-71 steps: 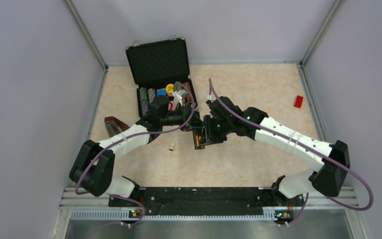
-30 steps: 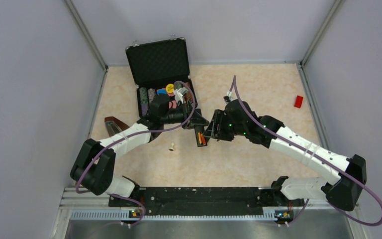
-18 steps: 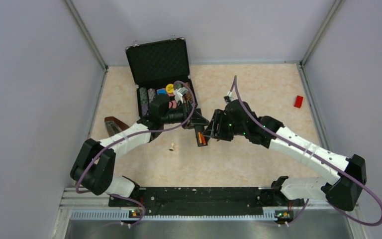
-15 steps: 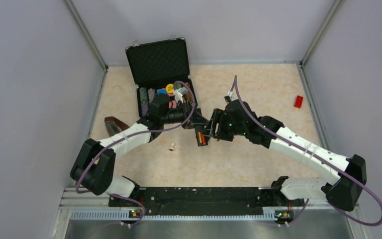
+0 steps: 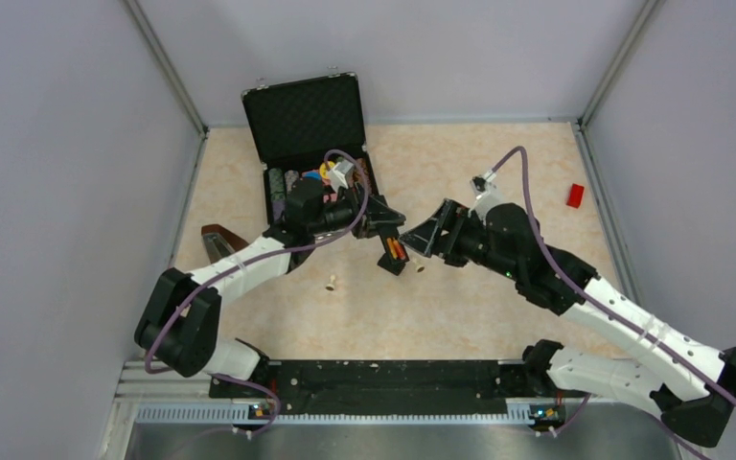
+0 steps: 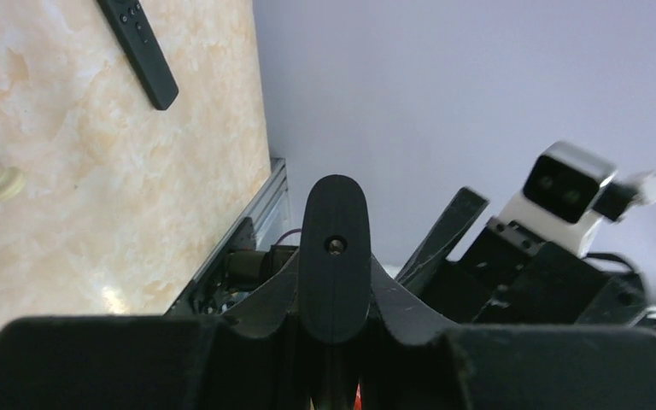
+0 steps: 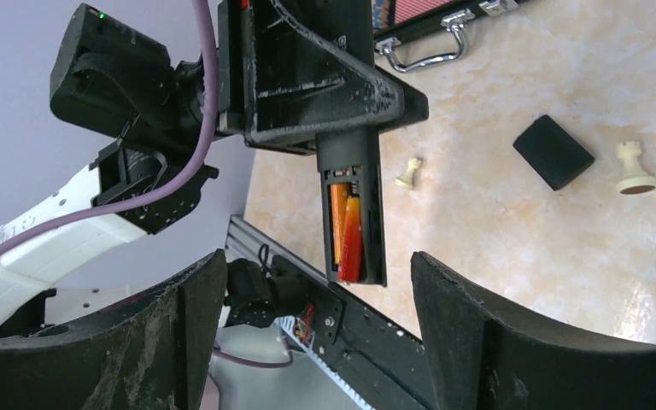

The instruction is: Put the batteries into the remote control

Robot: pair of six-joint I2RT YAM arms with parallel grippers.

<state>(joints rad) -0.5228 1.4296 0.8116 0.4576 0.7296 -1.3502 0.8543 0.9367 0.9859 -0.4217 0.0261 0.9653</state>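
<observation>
White-shelled arms [image 5: 249, 259] with black joints, looping purple cables [image 7: 201, 34], matte black left hand [image 5: 386, 233] and right hand [image 5: 420, 236], white wrist cameras [image 6: 564, 184].

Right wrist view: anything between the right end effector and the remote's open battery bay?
Nothing visible. The remote, gripped by the left end effector, sits straight ahead of the open right end effector, batteries showing in its bay. The loose black cover and a cream chess piece lie on the table, off to one side.

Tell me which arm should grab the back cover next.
Right. The right gripper is open and empty, and the back cover lies on the table in its wrist view. The left gripper is shut on the remote control, batteries in its open compartment.
</observation>
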